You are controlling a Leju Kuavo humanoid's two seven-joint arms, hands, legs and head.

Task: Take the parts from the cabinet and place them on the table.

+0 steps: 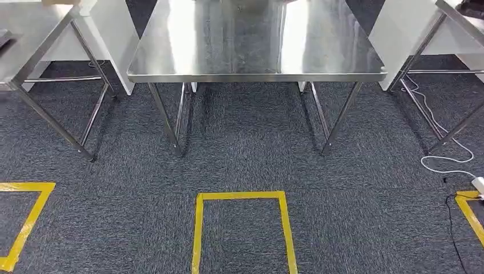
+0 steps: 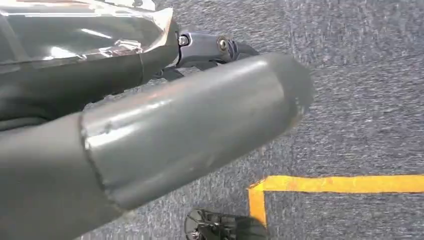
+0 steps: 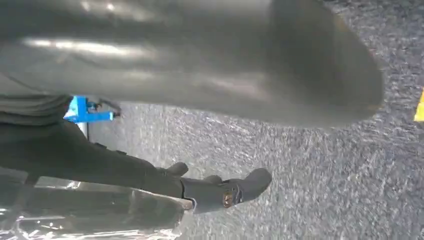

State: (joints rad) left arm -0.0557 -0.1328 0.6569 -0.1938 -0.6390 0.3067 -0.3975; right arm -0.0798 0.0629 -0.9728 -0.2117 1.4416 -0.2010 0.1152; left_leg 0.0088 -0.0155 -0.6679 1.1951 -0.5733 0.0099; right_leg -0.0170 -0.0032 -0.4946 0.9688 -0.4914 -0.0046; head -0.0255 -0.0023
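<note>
The steel table (image 1: 257, 63) stands ahead of me across the carpet, its top bare. In the left wrist view my left hand (image 2: 150, 140) hangs over the floor. Its thick thumb and dark fingers (image 2: 205, 47) hold nothing. My right hand (image 3: 200, 65) also hangs low, and it is open and empty.
A yellow tape square (image 1: 242, 197) marks the carpet between me and the table, with more tape at both sides (image 2: 340, 183). Other steel tables stand at the left (image 1: 28, 34) and right (image 1: 456, 23). A white cable (image 1: 445, 160) trails on the floor at right.
</note>
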